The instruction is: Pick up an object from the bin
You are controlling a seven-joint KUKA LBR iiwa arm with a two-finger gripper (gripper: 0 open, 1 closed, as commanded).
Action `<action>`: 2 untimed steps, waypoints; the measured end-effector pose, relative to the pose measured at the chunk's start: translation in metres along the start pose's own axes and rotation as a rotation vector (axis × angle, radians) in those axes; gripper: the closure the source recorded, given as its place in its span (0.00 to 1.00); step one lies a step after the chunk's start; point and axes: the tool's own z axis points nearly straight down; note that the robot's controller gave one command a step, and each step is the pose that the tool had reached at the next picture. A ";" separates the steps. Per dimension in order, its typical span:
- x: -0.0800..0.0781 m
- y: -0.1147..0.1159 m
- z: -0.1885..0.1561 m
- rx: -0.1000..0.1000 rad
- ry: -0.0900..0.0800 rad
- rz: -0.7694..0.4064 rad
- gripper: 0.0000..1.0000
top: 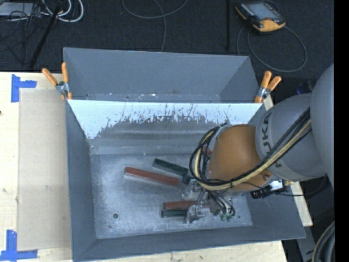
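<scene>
My gripper is down near the bin floor at the front right, under the orange wrist cover. Just left of it, touching or nearly touching, lie a short brown block and a dark flat bar side by side. Further left and back, a long reddish-brown bar lies slanted across the floor. A dark green stick lies behind it, its right end hidden under the arm.
The arm and its cables cover the bin's right part. A small green-and-white piece shows just right of the gripper. The front left of the floor is bare grey metal with a small dark speck.
</scene>
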 end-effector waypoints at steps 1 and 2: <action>0.000 0.000 0.000 0.000 0.000 0.000 1.00; 0.001 0.000 -0.005 0.000 0.010 0.000 1.00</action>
